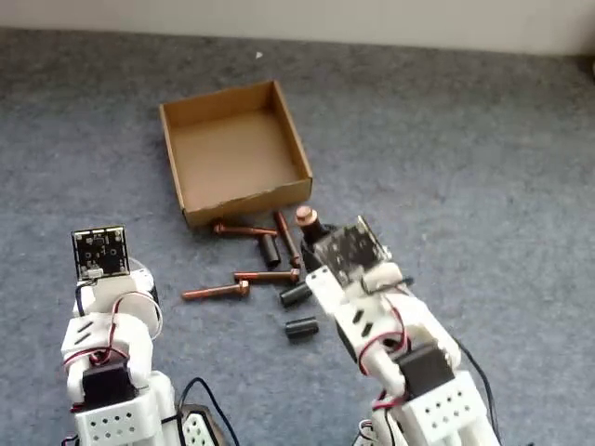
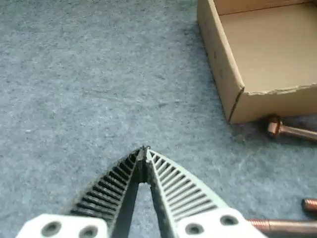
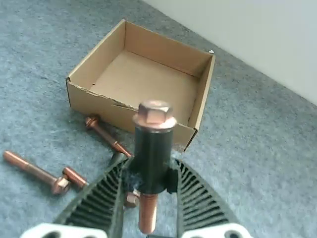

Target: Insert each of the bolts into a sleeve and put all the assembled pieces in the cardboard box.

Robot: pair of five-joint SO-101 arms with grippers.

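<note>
The right arm's jaws are pinching a black held sleeve (image 3: pixel 151 158) with a copper held bolt (image 3: pixel 155 115) standing upright through it. Its hex head is sitting on top and its tip is poking out underneath. They are holding this piece just in front of the cardboard box (image 1: pixel 232 153), near its right front corner, above the grey carpeted tabletop (image 1: pixel 483 167). The left arm's jaws are pressed together, hanging over bare carpet near the box's left front corner. Between the two arms loose parts are lying flat: a bolt by the box (image 1: pixel 244 229) along its front wall, a diagonal bolt beside it, a middle bolt (image 1: pixel 267 276), a nearer bolt (image 1: pixel 216 291), and three loose sleeves (image 1: pixel 270 248) (image 1: pixel 296 295) (image 1: pixel 301 327) scattered among them.
</note>
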